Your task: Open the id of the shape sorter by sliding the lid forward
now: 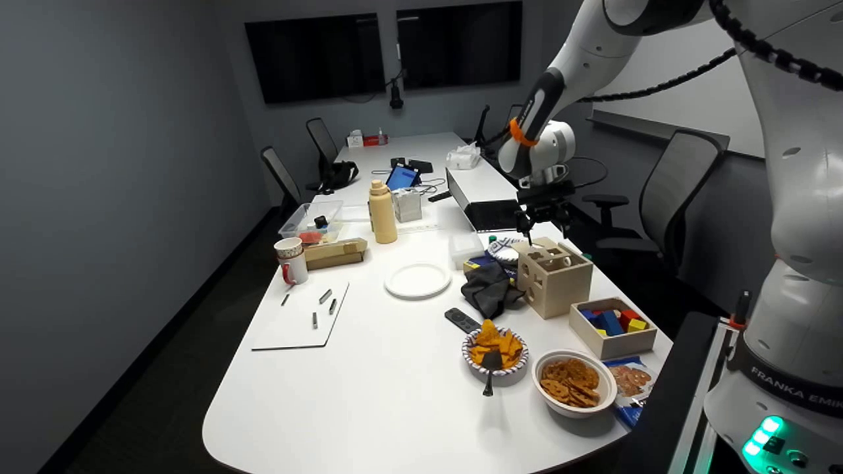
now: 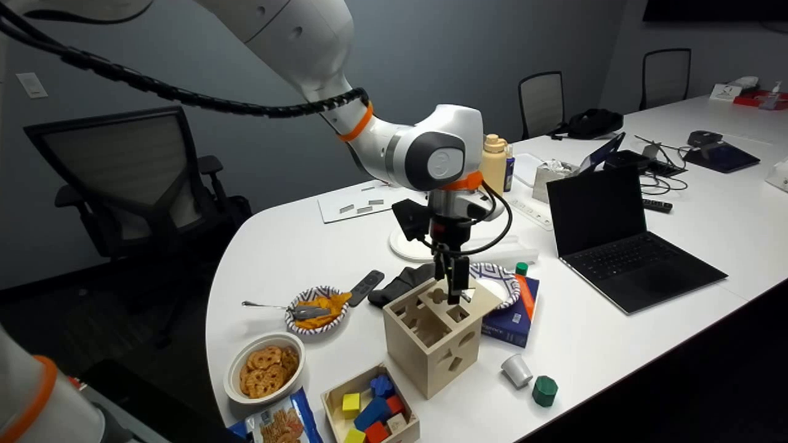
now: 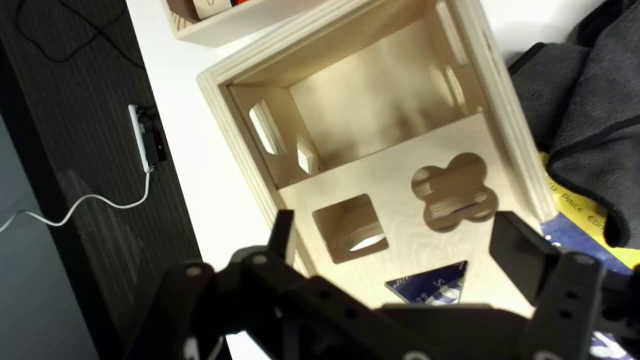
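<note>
Standing on the worktop (image 2: pixel 265 258) beside the block tray (image 1: pixel 627 344), the shape sorter (image 2: pixel 409 347) shows its lid (image 3: pixel 400 200) partly drawn out beneath your tool (image 3: pixel 393 232), jaws apart, where your pushing off-centre could jam the lid askew.

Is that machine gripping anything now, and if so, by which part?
Nothing appears held: the gripper is open, its jaws wide apart over the lid of the shape sorter. Whether they touch it is unclear.

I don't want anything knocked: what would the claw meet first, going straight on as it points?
Most likely the lid, beneath the claw, though the pictures leave the gap, if any, unclear.
</note>
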`<move>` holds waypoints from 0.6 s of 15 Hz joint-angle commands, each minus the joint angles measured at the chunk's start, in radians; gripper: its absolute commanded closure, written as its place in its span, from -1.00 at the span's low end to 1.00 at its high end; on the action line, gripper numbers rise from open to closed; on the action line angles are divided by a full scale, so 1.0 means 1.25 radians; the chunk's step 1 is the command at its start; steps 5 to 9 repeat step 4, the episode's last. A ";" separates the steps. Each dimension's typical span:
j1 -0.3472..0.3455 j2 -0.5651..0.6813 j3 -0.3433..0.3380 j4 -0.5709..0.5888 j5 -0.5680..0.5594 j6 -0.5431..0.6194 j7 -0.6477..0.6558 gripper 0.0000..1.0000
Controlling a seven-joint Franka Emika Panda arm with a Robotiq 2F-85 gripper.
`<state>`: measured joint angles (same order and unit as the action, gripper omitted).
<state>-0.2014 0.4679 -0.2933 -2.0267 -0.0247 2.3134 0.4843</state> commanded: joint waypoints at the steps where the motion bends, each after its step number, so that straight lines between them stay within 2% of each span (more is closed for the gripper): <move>1: 0.010 -0.075 -0.004 -0.051 0.004 0.001 -0.025 -1.00; 9: 0.014 -0.099 -0.003 -0.060 -0.001 -0.003 -0.028 -1.00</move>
